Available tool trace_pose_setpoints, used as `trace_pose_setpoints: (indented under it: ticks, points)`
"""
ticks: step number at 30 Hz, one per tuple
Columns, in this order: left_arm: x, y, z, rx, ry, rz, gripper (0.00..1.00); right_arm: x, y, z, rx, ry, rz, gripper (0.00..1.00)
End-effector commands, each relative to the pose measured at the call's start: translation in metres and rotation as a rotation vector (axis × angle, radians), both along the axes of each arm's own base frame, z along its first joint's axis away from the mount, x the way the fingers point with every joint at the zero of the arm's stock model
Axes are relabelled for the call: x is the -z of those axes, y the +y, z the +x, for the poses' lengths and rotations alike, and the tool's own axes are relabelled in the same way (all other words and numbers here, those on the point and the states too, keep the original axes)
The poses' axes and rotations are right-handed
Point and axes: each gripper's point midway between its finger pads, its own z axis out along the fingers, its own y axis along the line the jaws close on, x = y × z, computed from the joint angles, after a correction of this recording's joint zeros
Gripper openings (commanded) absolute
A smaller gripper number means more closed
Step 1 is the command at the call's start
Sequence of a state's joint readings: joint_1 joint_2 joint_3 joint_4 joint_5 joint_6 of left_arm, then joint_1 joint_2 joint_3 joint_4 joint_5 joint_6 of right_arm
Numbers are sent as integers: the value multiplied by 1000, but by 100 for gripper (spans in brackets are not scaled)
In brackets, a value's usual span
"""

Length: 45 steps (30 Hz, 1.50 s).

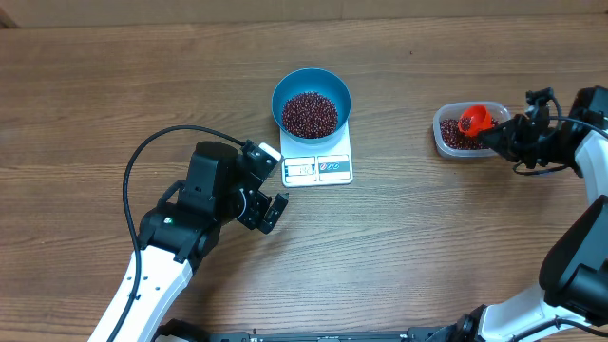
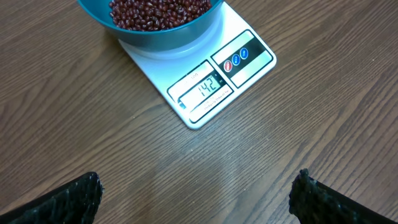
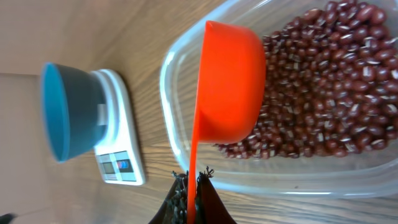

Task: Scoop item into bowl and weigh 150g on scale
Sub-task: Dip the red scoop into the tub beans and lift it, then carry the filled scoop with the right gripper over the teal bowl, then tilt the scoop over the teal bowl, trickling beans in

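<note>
Beans [image 1: 310, 113] sit in a heap inside the blue bowl [image 1: 275, 104]. The bowl stands on the white scale [image 1: 318, 169], near the middle of the table [image 1: 95, 95]. The little screen [image 2: 208, 87] on the scale shows 142. Well off to the right, more beans lie in a clear tub [image 1: 439, 128]. The right gripper [image 1: 496, 136] is pinching the handle of an orange scoop [image 1: 474, 121], which is over the tub. The left gripper [image 1: 274, 185] is just left of the scale's near edge, with its fingers spread wide and nothing in them.
</note>
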<state>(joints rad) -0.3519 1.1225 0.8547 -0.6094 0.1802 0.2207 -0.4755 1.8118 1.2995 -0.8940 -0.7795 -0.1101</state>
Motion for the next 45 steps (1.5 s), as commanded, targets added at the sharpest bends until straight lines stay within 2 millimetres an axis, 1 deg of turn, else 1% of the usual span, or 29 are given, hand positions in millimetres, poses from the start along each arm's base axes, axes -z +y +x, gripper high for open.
trace_pose_setpoints:
  ticks: [1,3,6,9,13,17,18,19,24,25,29,32,36,39,42,45]
  points:
    - [5,-2,-2,27,7,8,99,-35,6,5,-30,-111,45,4]
    - [5,-2,-2,27,7,8,100,-42,9,3,-35,-124,39,4]
    - [5,-2,-2,27,7,8,100,-58,20,2,-62,-163,19,4]
    - [5,-2,-2,27,7,8,100,-78,42,2,-119,-217,-4,4]
    - [5,-2,-2,27,7,8,100,-102,82,6,-214,-280,-31,4]
    - [5,-2,-2,27,7,8,100,-109,124,17,-268,-282,-105,4]
    - [5,-2,-2,27,7,8,100,-109,138,20,-281,-286,-136,4]
    - [5,-2,-2,27,7,8,100,-109,144,22,-286,-290,-154,4]
    - [5,-2,-2,27,7,8,99,-109,195,29,-348,-353,-300,4]
    - [5,-2,-2,27,7,8,100,-108,204,29,-359,-367,-331,4]
    - [5,-2,-2,27,7,8,100,-108,230,29,-379,-413,-434,4]
    - [5,-2,-2,27,7,8,99,-110,246,29,-387,-453,-489,4]
    - [5,-2,-2,27,7,8,100,-116,257,33,-379,-515,-586,4]
    - [5,-2,-2,27,7,8,100,-118,269,34,-418,-568,-613,4]
    - [5,-2,-2,27,7,8,100,-114,277,37,-447,-590,-628,4]
    - [5,-2,-2,27,7,8,99,-107,277,41,-440,-581,-647,4]
